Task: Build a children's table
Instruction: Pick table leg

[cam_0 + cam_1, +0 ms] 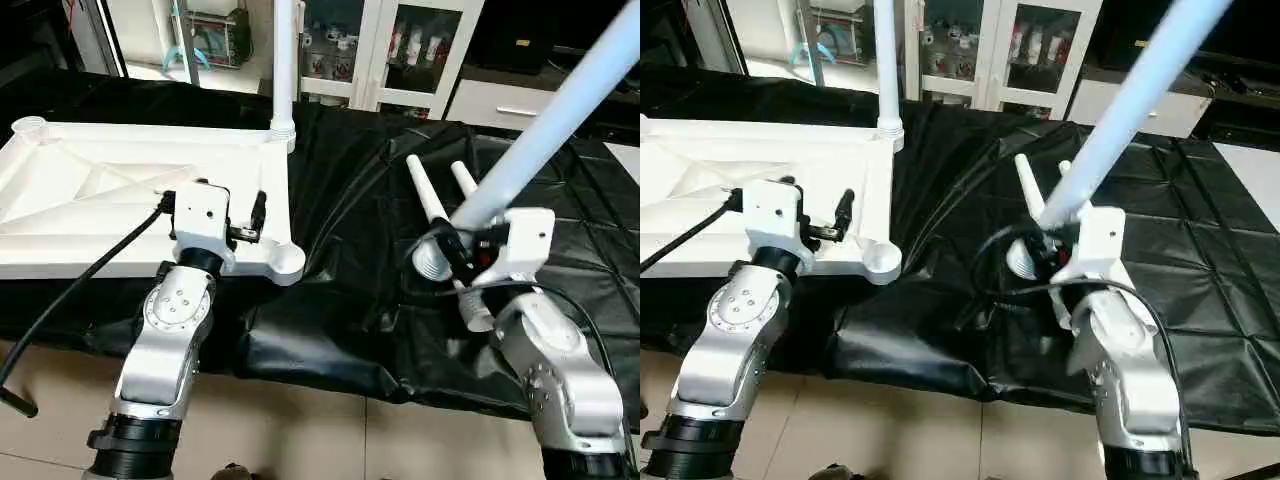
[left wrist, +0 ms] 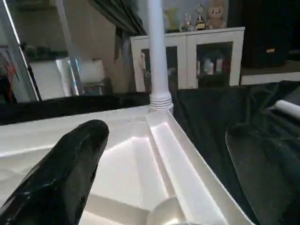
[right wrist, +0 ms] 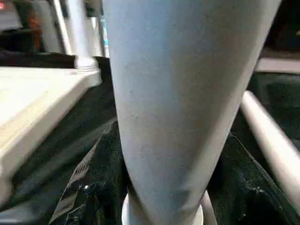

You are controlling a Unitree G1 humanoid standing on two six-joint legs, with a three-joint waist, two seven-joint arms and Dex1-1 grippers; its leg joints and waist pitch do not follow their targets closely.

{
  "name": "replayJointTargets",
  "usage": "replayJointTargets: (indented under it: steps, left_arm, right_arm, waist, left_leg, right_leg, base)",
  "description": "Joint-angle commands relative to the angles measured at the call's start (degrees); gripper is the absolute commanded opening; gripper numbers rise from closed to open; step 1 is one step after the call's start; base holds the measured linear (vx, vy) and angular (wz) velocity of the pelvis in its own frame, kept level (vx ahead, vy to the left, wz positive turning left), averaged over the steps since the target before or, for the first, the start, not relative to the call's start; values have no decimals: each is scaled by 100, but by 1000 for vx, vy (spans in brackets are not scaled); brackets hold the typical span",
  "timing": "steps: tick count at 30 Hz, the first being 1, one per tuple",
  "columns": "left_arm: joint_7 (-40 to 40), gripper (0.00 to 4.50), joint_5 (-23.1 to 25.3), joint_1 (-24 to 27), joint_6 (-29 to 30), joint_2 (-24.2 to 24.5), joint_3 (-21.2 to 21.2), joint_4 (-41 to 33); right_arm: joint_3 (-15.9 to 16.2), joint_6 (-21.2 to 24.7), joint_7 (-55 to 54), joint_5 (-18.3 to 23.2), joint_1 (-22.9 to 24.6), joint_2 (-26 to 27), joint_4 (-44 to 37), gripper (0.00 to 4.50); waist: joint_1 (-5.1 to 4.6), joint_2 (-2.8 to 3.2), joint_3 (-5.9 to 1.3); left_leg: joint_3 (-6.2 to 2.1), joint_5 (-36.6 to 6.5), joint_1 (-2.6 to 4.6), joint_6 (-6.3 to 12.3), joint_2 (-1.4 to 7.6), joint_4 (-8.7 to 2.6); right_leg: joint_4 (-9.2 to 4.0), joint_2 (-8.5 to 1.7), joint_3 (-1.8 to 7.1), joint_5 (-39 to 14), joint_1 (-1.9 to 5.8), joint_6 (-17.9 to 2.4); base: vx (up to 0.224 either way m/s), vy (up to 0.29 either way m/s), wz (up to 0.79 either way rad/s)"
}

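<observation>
Tabletop lies upside down on the black sheet in the left eye view, ribbed underside up. One leg stands upright in its far corner socket, and the near corner socket is empty. The left gripper hovers above the tabletop with fingers spread, holding nothing. The right gripper pinches a second leg near its thick ribbed end, so the long tube slants up and away. Two more legs lie on the sheet just beside it.

The right eye view gives the same layout: the empty socket is between the two grippers, and a black cable crosses the tabletop toward the left arm.

In the left wrist view one black finger lies over the white ribs, apart from the other. The standing leg rises beyond, with a white glass-door cabinet behind it.

In the right wrist view the held leg sits between the dark fingers, and a loose leg lies close by.

I judge the legs to be light, stiff, hollow plastic – smooth and a little slippery – so the thick end is the best place to hold. The long free end swings widely; the standing leg and the left gripper could be in its way
</observation>
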Motion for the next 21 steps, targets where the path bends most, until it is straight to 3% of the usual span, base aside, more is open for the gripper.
replayJointTargets:
  steps: [1, 3, 4, 5, 6, 7, 8, 9, 10, 11, 12, 13, 14, 15, 16, 17, 18, 19, 20, 21]
  left_arm:
    - [51, 450, 88, 48, -41, -19, -35, -7]
    - [27, 450, 94, 60, -64, -52, -32, -36]
    - [20, 450, 100, 76, -82, -63, -41, -46]
    - [18, 450, 105, 93, -96, -74, -48, -53]
    - [22, 450, 112, 102, -115, -83, -55, -50]
    - [37, 450, 115, 118, -134, -94, -50, -43]
    - [37, 450, 115, 118, -134, -94, -50, -43]
    - [37, 450, 122, 126, -162, -100, -44, -27]
    - [35, 450, 126, 131, -174, -100, -45, -19]
    - [35, 450, 126, 131, -174, -100, -45, -19]
    - [-13, 450, 105, 157, -197, -91, -62, -16]
    - [-33, 450, 109, 160, -204, -93, -67, -9]
    - [-33, 450, 109, 160, -204, -93, -67, -9]
    - [-74, 450, 131, 180, -234, -78, -82, 9]
    - [-87, 450, 132, 186, -241, -73, -85, 15]
    - [-99, 450, 133, 192, -247, -68, -87, 20]
    - [-136, 450, 144, 215, -274, -53, -94, 41]
    - [-164, 450, 148, 222, -286, -37, -101, 60]
    - [-174, 450, 147, 225, -288, -29, -101, 65]
    - [-193, 450, 135, 224, -295, -22, -102, 79]
  right_arm:
    - [-17, -301, -102, -179, -67, -40, 28, 186]
    - [-20, -399, -132, -275, -85, -47, 64, 186]
    - [-30, -387, -127, -265, -92, -46, 84, 186]
    - [-43, -346, -89, -207, -104, -42, 103, 186]
    - [-54, -314, -62, -165, -113, -39, 116, 186]
    - [-64, -200, 44, -12, -128, -5, 90, 186]
    - [-64, -200, 44, -12, -128, -5, 90, 186]
    - [-38, -177, 115, 31, -122, 14, 61, 186]
    - [-19, -164, 139, 42, -115, 22, 46, 186]
    - [-19, -164, 139, 42, -115, 22, 46, 186]
    - [14, -175, 155, 61, -95, 53, 36, 186]
    - [20, -208, 154, 51, -94, 64, 57, 186]
    - [20, -208, 154, 51, -94, 64, 57, 186]
    - [42, -265, 144, 11, -85, 93, 86, 186]
    - [46, -274, 143, 4, -82, 99, 89, 186]
    - [51, -282, 141, -3, -79, 105, 92, 186]
    - [53, -299, 137, 0, -63, 114, 95, 186]
    - [39, -312, 128, 12, -49, 125, 94, 186]
    - [34, -315, 122, 16, -44, 131, 90, 186]
    - [13, -316, 113, 30, -24, 140, 76, 186]
  waist:
    - [-25, 74, -365]
    - [-25, 49, -365]
    - [-10, 19, -368]
    - [-10, 19, -368]
    - [38, -16, -378]
    - [77, -50, -382]
    - [106, -48, -389]
    - [188, -86, -397]
    - [262, -95, -388]
    - [262, -95, -388]
    - [268, -11, -386]
    - [167, 65, -406]
    - [61, 93, -392]
    - [-118, 224, -414]
    - [-238, 241, -376]
    - [-264, 229, -388]
    - [-237, 161, -352]
    - [-227, -25, -344]
    - [-96, -154, -364]
    - [121, -202, -416]
  left_leg:
    - [-76, -1870, 117, -359, 162, -512]
    - [-65, -1868, 114, -306, 159, -508]
    - [-33, -1776, 81, -129, 132, -491]
    - [-33, -1776, 81, -129, 132, -491]
    - [16, -1498, 37, 278, 102, -437]
    - [31, -1258, -3, 570, 87, -367]
    - [23, -1162, -25, 727, 75, -309]
    - [-37, -985, -77, 985, 71, -87]
    - [-192, -837, -179, 1082, 142, 124]
    - [-192, -837, -179, 1082, 142, 124]
    - [-282, -674, -182, 1199, 189, 37]
    - [-152, -579, 39, 1486, 134, -215]
    - [-71, -527, 190, 1714, 75, -334]
    - [-110, -170, 406, 2180, 20, -437]
    - [-57, 140, 381, 2442, 26, -591]
    - [-115, 290, 341, 2566, 68, -627]
    - [-97, 240, 320, 2606, 210, -655]
    - [14, -471, 200, 2142, 141, -616]
    - [121, -1208, 84, 1540, -16, -249]
    - [-514, -1667, -341, 686, -93, 1031]
  right_leg:
    - [-456, -188, 178, -1453, 163, -503]
    - [-459, -200, 185, -1466, 167, -508]
    - [-470, -263, 214, -1503, 192, -535]
    - [-470, -263, 214, -1503, 192, -535]
    - [-520, -400, 286, -1604, 242, -596]
    - [-573, -539, 362, -1636, 285, -631]
    - [-604, -638, 415, -1663, 318, -646]
    - [-723, -963, 611, -1829, 381, -651]
    - [-817, -1288, 796, -2156, 435, -709]
    - [-817, -1288, 796, -2156, 435, -709]
    - [-778, -1143, 687, -2279, 367, -871]
    - [-612, -640, 405, -2021, 205, -856]
    - [-474, -320, 235, -1818, 59, -776]
    - [-149, 69, -107, -1511, -115, -601]
    - [315, 284, -346, -1198, -259, -329]
    - [502, 272, -404, -1057, -230, -129]
    - [495, 107, -423, -842, -231, 134]
    - [103, -252, -207, -753, -102, 167]
    - [-385, -930, 246, -1274, 16, 100]
    - [-835, -2076, 1228, -2100, 306, -291]
  base:
    - [0, 0, 0]
    - [0, 0, 0]
    - [0, 0, 0]
    - [0, 0, 0]
    - [0, 0, 0]
    - [0, 0, 0]
    - [0, 0, 0]
    - [-3, 54, 0]
    - [-3, 103, -1]
    - [-3, 103, -1]
    - [-2, 153, -1]
    - [-11, 167, 7]
    - [-11, 167, 7]
    - [-19, 189, 12]
    - [-29, 206, 8]
    - [-29, 206, 8]
    - [-50, 156, 6]
    - [-72, 129, 7]
    - [-72, 129, 7]
    - [-66, 158, -4]
